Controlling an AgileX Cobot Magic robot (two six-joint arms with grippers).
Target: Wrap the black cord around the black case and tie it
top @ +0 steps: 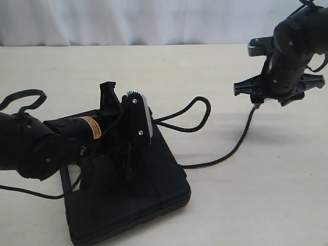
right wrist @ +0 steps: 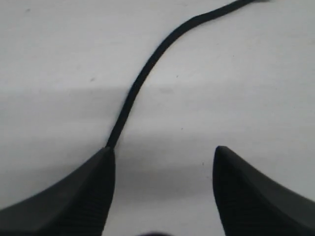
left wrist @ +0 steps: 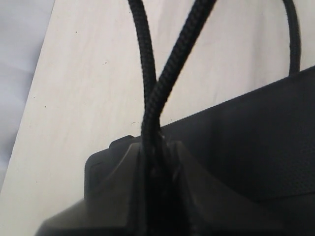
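The black case (top: 148, 205) lies flat at the front left of the table. My left gripper (top: 125, 163) hangs over its lid, shut on the black cord (left wrist: 153, 93). Two strands of the cord rise from between the jaws (left wrist: 157, 147) and spread apart, with the case (left wrist: 256, 147) beside them. From the case the cord (top: 197, 110) makes a loop on the table, then curves right and up towards my right gripper (top: 279, 95). That gripper (right wrist: 165, 155) is open above the table. The cord (right wrist: 142, 73) passes behind one fingertip (right wrist: 101, 167), with nothing between the jaws.
A thin black cable (top: 23, 97) runs in front of the left arm. The pale tabletop (top: 256, 205) stretches to the right of the case. A white curtain (top: 128, 20) closes off the back.
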